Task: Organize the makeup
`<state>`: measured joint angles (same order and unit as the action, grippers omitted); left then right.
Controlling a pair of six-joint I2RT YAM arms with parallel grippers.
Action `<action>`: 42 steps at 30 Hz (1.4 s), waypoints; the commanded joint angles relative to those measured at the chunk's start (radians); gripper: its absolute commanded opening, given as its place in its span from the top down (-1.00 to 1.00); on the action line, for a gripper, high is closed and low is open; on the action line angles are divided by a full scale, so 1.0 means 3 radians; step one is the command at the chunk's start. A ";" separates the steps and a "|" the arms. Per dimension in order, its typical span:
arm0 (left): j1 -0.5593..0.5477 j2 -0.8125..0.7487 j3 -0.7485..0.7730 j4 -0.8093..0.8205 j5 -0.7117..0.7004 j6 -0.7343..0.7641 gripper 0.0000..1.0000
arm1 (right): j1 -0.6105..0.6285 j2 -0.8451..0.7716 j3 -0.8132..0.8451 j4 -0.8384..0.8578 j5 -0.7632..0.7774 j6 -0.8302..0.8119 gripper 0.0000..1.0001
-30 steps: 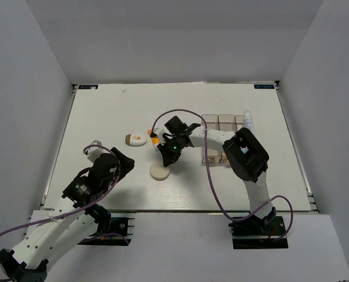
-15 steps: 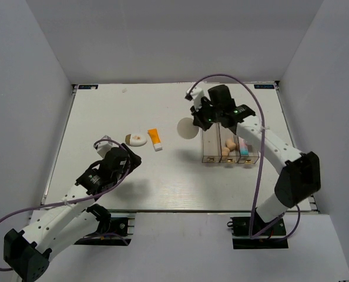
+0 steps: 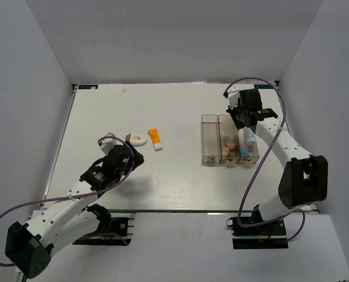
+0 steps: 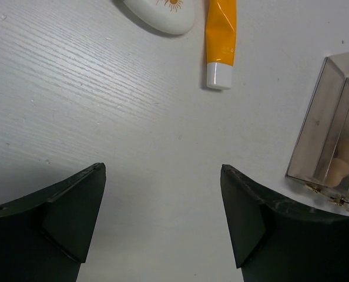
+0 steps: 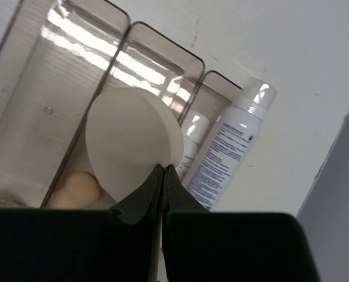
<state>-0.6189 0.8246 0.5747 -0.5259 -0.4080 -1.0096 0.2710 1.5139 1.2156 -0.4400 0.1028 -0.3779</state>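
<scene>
Right fingers (image 5: 155, 194) are closed on the rim of the puff (image 5: 130, 141). The disc hangs edge-held over the organizer (image 3: 210, 138), right of centre in the overhead view. In the right wrist view it covers the middle compartment.

The sponges (image 3: 226, 147) sit in the middle compartment and the bottle (image 3: 248, 139) is at the right one. The left one looks free, but I judge the puff belongs with the sponges.

Plan for the drop:
- Keep the disc over the middle compartment.
- Turn the wrist so the disc's face runs along the slot. It looks too wide to go in flat.
- Lower the rim below the wall tops before letting go, or it may perch on a wall or tip out.

Left fingers (image 4: 251, 217) are spread wide and hold nothing, low over the table (image 4: 133, 135). The tube (image 4: 221, 35) and the compact (image 4: 160, 12) lie just ahead, at the top of the wrist frame. They are close together but not touching.
</scene>
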 commanded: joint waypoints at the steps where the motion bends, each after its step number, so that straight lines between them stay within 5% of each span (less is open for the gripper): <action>1: 0.0002 0.0018 0.0053 0.0066 -0.0041 0.0077 -0.78 | -0.0141 0.0108 0.0187 0.0035 0.0082 -0.0019 1.00; 12: 0.0033 0.0171 0.0094 0.0203 -0.0005 0.0200 -0.83 | -0.0228 0.0655 0.0422 -0.0108 -0.0092 0.0063 1.00; 16: 0.0135 0.0589 0.0262 0.0306 0.0117 0.0369 -0.84 | -0.0228 0.0747 0.0519 -0.0185 -0.0199 0.0063 0.13; 19: 0.0212 0.1002 0.0456 0.0403 0.0250 0.0527 -0.83 | -0.0239 0.0696 0.0560 -0.0226 -0.0235 0.0058 -0.22; 21: 0.0294 0.1218 0.0579 0.0469 0.0337 0.0654 -0.83 | -0.0234 0.0655 0.0576 -0.0241 -0.0251 0.0063 -0.24; 24: 0.0391 0.1668 0.0881 0.0556 0.0490 0.0895 -0.72 | -0.0234 0.0543 0.0586 -0.0236 -0.0291 0.0094 -0.18; 26: 0.0432 0.1989 0.1141 0.0577 0.0557 0.1068 -0.56 | -0.0239 0.0451 0.0601 -0.0216 -0.0413 0.0124 0.25; 27: 0.0467 0.2098 0.1223 0.0577 0.0633 0.1125 -0.49 | -0.0234 0.0425 0.0596 -0.0200 -0.0460 0.0165 0.75; 28: 0.0498 0.2190 0.1401 0.0572 0.0664 0.1171 -0.34 | -0.0234 0.0354 0.0581 -0.0180 -0.0506 0.0186 0.98; 31: 0.0529 0.2522 0.1693 0.0577 0.0787 0.1325 -0.08 | -0.0239 0.0216 0.0489 -0.0047 -0.0695 0.0247 1.00; 33: 0.0560 0.2778 0.1867 0.0500 0.0797 0.1391 -0.07 | -0.0234 0.0154 0.0407 0.0020 -0.0828 0.0288 1.00; 37: 0.0560 0.3177 0.2378 0.0312 0.0828 0.1494 -0.37 | -0.0223 0.0118 0.0361 0.0025 -0.0987 0.0354 0.99; 42: 0.0473 0.3662 0.2972 -0.0143 0.0634 0.1637 -0.47 | -0.0234 0.0072 0.0330 0.0045 -0.1064 0.0405 0.78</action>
<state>-0.4606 1.8969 1.3830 -0.4744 -0.1925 -0.5629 0.2031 1.5658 1.3231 -0.4541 -0.1722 -0.2787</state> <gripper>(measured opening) 0.733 0.101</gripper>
